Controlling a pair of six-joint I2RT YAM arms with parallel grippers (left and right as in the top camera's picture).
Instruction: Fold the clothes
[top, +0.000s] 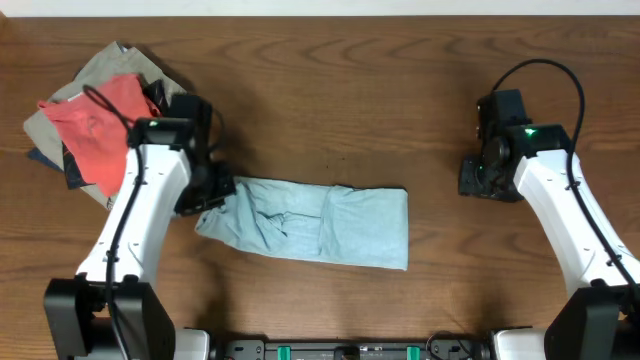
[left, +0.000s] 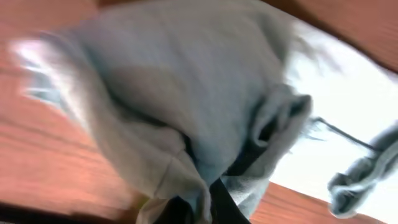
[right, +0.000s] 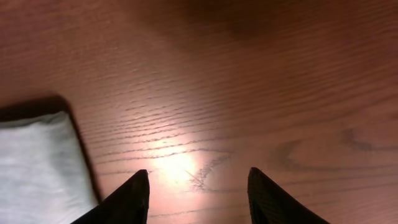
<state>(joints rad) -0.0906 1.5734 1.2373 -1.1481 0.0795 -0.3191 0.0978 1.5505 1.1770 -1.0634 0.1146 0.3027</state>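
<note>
We judge a fold underway: our left end effector (top: 207, 193) grips the left end of the pale blue cloth garment (top: 320, 225) on the wooden table (top: 330, 90); the right end effector (right: 198, 196) gapes empty. Next, we'd carry that end across

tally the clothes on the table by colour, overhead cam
light blue garment: 1
red garment: 1
beige garment: 1
dark blue garment: 1, mostly covered by the red and beige ones
Total: 4 in view; more could be hidden underneath.
</note>
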